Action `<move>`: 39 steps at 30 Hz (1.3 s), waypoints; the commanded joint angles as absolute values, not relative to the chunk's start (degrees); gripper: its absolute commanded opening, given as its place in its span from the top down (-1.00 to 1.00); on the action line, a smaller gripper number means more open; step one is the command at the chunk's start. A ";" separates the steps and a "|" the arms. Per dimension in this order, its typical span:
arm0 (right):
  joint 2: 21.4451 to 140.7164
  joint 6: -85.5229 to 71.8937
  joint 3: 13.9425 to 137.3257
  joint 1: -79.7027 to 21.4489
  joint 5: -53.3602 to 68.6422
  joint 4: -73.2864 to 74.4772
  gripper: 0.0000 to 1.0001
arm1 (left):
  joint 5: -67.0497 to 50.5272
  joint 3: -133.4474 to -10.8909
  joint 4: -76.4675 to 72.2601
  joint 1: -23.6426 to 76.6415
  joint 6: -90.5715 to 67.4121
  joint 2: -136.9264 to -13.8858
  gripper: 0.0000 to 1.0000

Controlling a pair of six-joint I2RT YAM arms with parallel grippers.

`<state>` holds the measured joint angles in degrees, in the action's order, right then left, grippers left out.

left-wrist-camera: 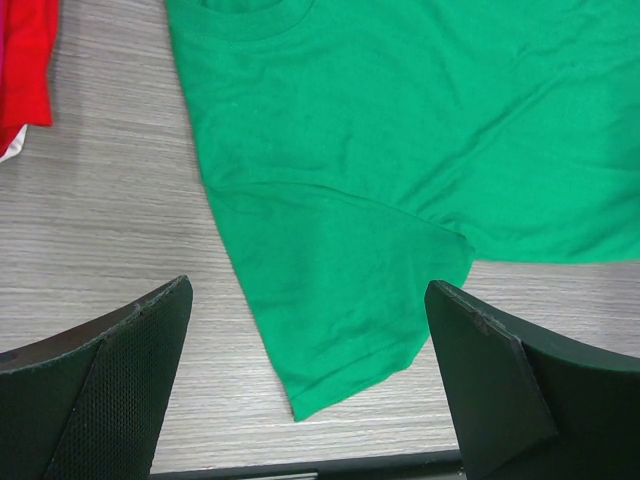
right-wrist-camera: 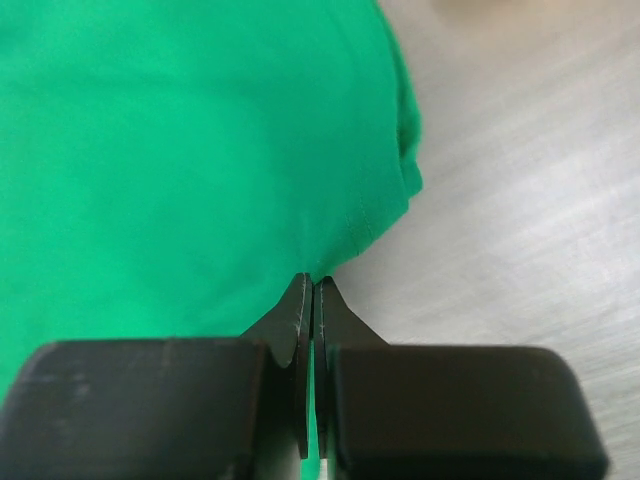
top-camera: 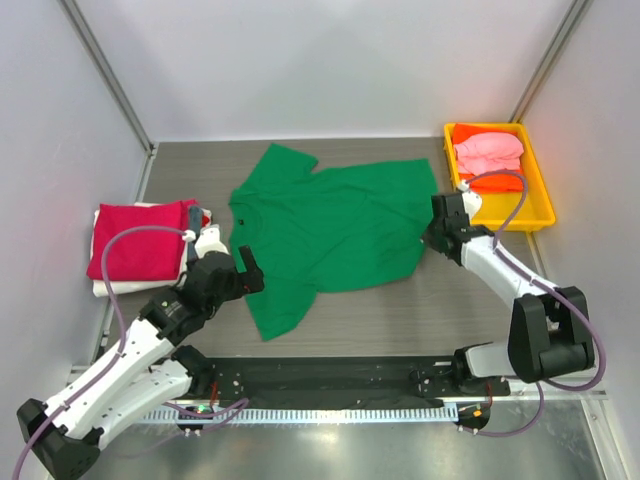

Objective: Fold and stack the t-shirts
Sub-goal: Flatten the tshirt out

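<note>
A bright green t-shirt (top-camera: pixel 330 225) lies spread flat on the table, neck to the left, hem to the right. My left gripper (top-camera: pixel 243 270) is open above its near sleeve (left-wrist-camera: pixel 345 320), holding nothing. My right gripper (top-camera: pixel 432 238) is shut on the green shirt's hem (right-wrist-camera: pixel 350 225) at the right edge; green cloth shows between the pads. A folded stack with a crimson shirt (top-camera: pixel 135 240) on top, red and white below, sits at the left. Pink (top-camera: pixel 488 152) and orange (top-camera: pixel 500 183) shirts lie in the tray.
A yellow plastic tray (top-camera: pixel 541 205) stands at the back right. White walls enclose the table on three sides. A black rail (top-camera: pixel 330 375) runs along the near edge by the arm bases.
</note>
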<state>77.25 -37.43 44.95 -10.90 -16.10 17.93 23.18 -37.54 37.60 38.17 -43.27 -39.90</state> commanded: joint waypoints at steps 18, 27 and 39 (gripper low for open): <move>86.16 -32.61 61.37 -12.48 -17.93 20.05 -0.35 | 23.82 -40.08 37.18 37.97 -43.24 -41.66 -1.00; 83.75 -36.47 47.46 -7.65 -7.74 6.07 -0.34 | 23.29 -39.73 36.04 37.97 -43.59 -43.42 -1.00; 94.83 -45.53 46.58 -6.33 -0.70 -11.51 -0.16 | 24.34 -39.37 38.85 37.97 -44.47 -39.46 -0.99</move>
